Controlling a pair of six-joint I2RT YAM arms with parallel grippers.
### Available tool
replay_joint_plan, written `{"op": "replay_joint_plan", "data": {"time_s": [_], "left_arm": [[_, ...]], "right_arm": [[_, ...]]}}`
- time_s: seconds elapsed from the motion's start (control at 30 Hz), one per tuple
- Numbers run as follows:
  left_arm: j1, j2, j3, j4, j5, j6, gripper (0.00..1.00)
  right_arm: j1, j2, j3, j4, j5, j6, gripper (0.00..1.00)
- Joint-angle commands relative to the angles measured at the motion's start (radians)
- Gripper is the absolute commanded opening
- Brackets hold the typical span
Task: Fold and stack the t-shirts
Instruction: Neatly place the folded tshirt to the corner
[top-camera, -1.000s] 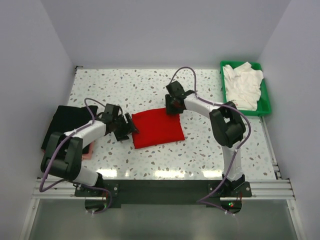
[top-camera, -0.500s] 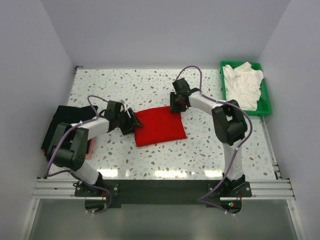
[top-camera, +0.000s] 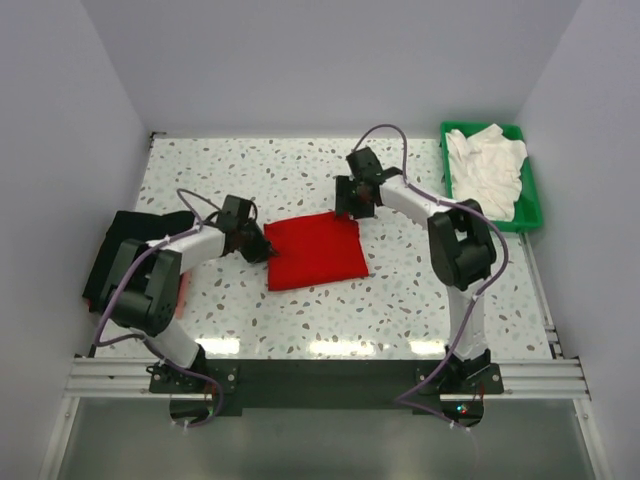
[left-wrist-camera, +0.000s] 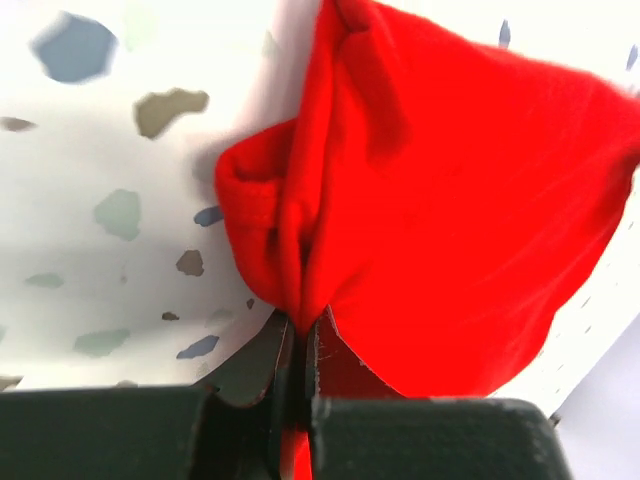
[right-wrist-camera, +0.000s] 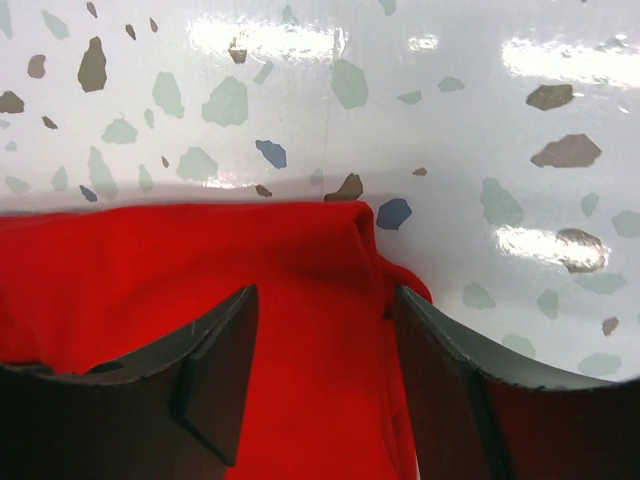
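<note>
Red t-shirt (top-camera: 318, 252) lying folded mid table (top-camera: 250, 170), between arms. Left hand (top-camera: 256, 243) clamping its left edge, fingers together on bunched cloth. Right hand (top-camera: 350, 205) hovering over far right corner, fingers apart, holding nothing. Cloth likely light, limp, sagging from single pinch; best taking two corners along fold edge. Left wrist view showing pinched wad, hidden from above. Only top view showing black t-shirt (top-camera: 130, 245) at left, white t-shirts (top-camera: 485, 165) in green tray (top-camera: 520, 224).

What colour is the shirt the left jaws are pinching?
Bright red; the shirt shows best in the left wrist view.
</note>
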Motion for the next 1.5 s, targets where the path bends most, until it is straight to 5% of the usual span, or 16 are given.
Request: {"op": "replay_joint_plan", "data": {"time_s": [0.0, 0.57, 0.93, 1.47], "left_arm": [[0.014, -0.011, 0.145, -0.164, -0.137, -0.124, 0.00], [0.348, 0.196, 0.818, -0.427, -0.239, -0.208, 0.00], [0.576, 0.176, 0.935, -0.500, -0.223, -0.098, 0.00], [0.669, 0.056, 1.012, -0.565, -0.289, 0.024, 0.00]], "right_arm": [[-0.022, -0.141, 0.026, -0.046, -0.020, 0.045, 0.61], [-0.004, -0.542, -0.385, 0.074, -0.167, 0.082, 0.61], [0.004, -0.577, -0.403, 0.071, -0.185, 0.072, 0.61], [0.031, -0.579, -0.383, 0.057, -0.171, 0.074, 0.61]]}}
